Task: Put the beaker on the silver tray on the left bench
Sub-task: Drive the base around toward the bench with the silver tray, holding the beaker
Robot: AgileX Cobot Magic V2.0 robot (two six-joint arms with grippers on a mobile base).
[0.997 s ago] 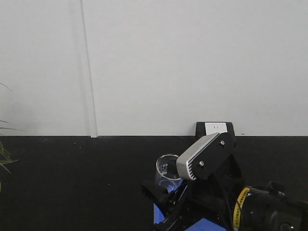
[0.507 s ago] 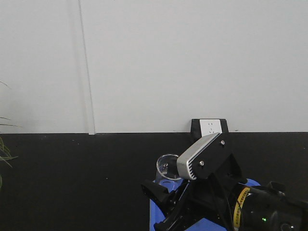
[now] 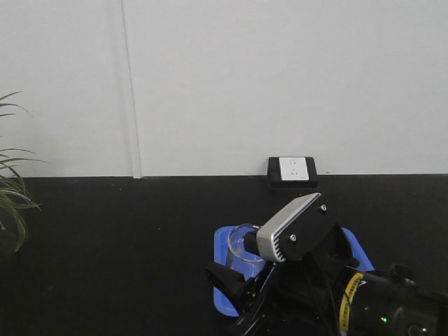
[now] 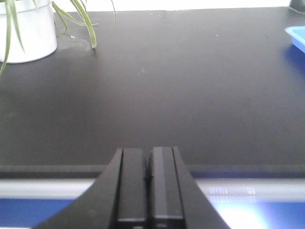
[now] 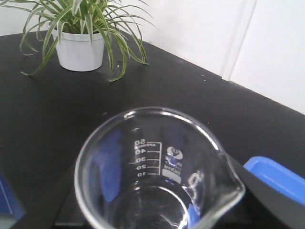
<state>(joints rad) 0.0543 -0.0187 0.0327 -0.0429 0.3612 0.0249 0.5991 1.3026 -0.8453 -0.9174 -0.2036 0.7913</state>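
Front view: the right end effector (image 3: 239, 269) grips the beaker (image 3: 241, 243) near the blue tray (image 3: 220, 283). Left wrist view: the left end effector (image 4: 148, 186) is closed and empty above the table (image 4: 167, 86). Right wrist view: a plant (image 5: 78, 45) is at 11 o'clock of the beaker (image 5: 157, 176). The silver tray is unseen; transport probably remains.

Your beaker (image 5: 147, 162) is colourless, see-through glass, with white printed graduation lines, numerals and a small white logo on its wall. The bench (image 3: 105, 238) top is matte black, and the wall (image 3: 280, 84) is plain white. The plastic tray (image 3: 221, 245) is bright blue. The socket (image 3: 292, 168) shows you a white plate set in a black housing. Your plant (image 5: 90, 19) has green leaves with paler streaks, in a plain white pot (image 5: 78, 52). The left gripper (image 4: 148, 160) is black throughout. The right arm (image 3: 392, 308) is black too, carrying a silver-grey camera housing (image 3: 283, 227) and a yellow band (image 3: 348, 297) with dark lettering.
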